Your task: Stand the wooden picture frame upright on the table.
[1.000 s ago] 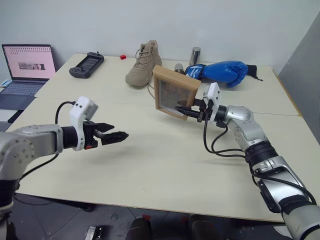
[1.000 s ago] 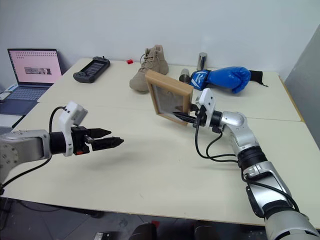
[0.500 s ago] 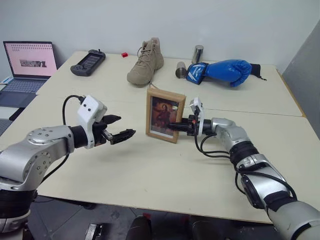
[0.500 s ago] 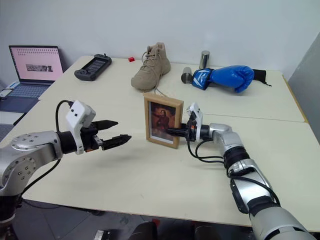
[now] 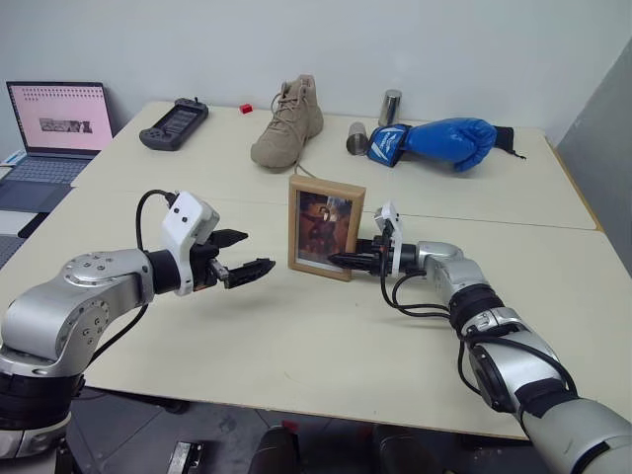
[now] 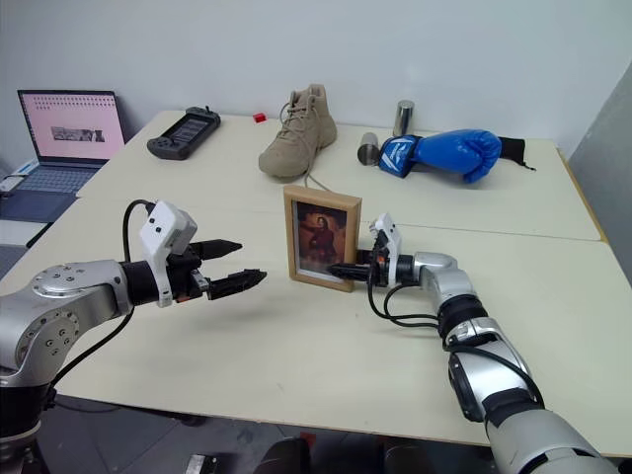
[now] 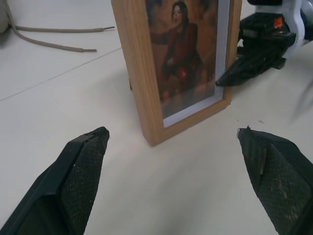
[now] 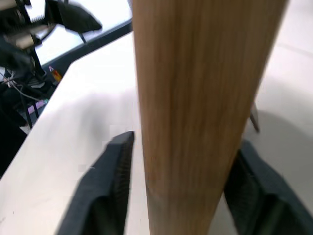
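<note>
In the head views the frame [image 5: 326,227] now stands upright near the middle of the table [image 5: 326,346], just on the near side of the seam; a second ago it hung tilted in the air. The right gripper [image 5: 348,260] has come down with it, and its fingers have parted, a slight gap showing on each side of the frame's right edge. The left gripper [image 5: 249,254] hovers wide open and empty to the frame's left.

The left wrist view shows the photo face between spread fingers [image 7: 80,176].

The right wrist view shows the frame's wooden edge [image 8: 195,98] between loosened fingers [image 8: 110,186].
</note>
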`<state>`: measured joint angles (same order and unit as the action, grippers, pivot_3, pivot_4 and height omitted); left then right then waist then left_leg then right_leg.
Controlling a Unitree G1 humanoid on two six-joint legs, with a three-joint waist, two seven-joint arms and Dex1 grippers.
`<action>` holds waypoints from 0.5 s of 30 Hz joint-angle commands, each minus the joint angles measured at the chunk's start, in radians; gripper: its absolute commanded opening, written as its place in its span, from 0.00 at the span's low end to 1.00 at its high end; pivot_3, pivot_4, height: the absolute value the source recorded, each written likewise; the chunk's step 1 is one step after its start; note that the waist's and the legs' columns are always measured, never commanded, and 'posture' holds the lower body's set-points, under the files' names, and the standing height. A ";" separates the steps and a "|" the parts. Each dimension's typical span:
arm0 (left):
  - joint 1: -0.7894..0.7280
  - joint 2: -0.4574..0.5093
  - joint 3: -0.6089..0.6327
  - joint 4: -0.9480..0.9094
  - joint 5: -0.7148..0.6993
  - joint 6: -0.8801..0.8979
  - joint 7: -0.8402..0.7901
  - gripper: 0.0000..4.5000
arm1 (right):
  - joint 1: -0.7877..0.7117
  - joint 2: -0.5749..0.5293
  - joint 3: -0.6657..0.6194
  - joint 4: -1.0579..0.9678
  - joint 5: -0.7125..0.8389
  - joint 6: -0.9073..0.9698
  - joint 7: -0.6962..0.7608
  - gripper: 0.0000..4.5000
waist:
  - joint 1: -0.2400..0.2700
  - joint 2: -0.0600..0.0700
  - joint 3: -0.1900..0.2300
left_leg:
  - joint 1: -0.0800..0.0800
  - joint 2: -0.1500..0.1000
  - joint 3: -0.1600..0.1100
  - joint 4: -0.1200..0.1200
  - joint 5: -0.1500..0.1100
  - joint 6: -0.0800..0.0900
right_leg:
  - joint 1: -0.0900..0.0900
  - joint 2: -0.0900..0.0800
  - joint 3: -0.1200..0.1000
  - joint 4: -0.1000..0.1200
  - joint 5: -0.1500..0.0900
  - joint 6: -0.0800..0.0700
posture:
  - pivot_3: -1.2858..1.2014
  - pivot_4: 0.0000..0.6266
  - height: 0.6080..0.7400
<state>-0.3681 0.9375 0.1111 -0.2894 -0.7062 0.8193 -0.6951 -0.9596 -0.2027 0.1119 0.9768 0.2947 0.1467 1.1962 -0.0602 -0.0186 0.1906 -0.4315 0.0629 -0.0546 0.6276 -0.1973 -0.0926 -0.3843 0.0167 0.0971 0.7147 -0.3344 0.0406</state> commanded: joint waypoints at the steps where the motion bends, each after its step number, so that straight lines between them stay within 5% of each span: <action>1: -0.027 -0.008 0.011 0.021 0.036 -0.024 -0.019 1.00 | 0.012 -0.032 -0.033 -0.039 -0.010 0.011 0.013 0.82 | 0.000 0.000 0.000 | 0.000 0.000 0.000 0.000 0.000 0.000 | 0.000 0.000 0.000 0.000 0.000 0.000 | 0.52 0.24 1.00; 5: -0.027 -0.010 0.003 0.066 0.097 -0.060 -0.032 1.00 | 0.086 -0.112 -0.019 -0.139 -0.031 0.029 0.051 1.00 | 0.001 0.000 0.000 | 0.000 0.000 0.000 0.000 0.000 0.000 | 0.000 0.000 0.000 0.000 0.000 0.000 | 0.52 0.24 1.00; 10: -0.039 -0.017 0.046 0.143 0.105 -0.057 -0.051 1.00 | 0.220 -0.292 -0.031 -0.399 -0.067 0.048 0.042 1.00 | 0.007 0.000 0.000 | -0.001 -0.001 0.000 0.000 0.000 0.000 | 0.000 -0.001 0.000 -0.001 0.000 0.000 | 0.52 0.24 1.00; 15: -0.064 -0.019 0.068 0.214 0.106 -0.078 -0.089 1.00 | 0.300 -0.438 -0.106 -0.816 0.046 0.328 -0.006 1.00 | -0.004 0.000 0.000 | 0.000 0.001 0.000 0.000 0.000 0.000 | -0.001 0.001 0.000 -0.001 0.000 0.000 | 0.52 0.24 1.00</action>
<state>-0.4027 0.9146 0.1322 -0.0833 -0.6044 0.7597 -0.7704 -0.6624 -0.6195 0.0536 0.3576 0.2607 0.3468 1.2130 -0.0645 -0.0182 0.1908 -0.4320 0.0638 -0.0545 0.6273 -0.1974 -0.0924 -0.3849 0.0176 0.0975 0.7146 -0.3345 0.0407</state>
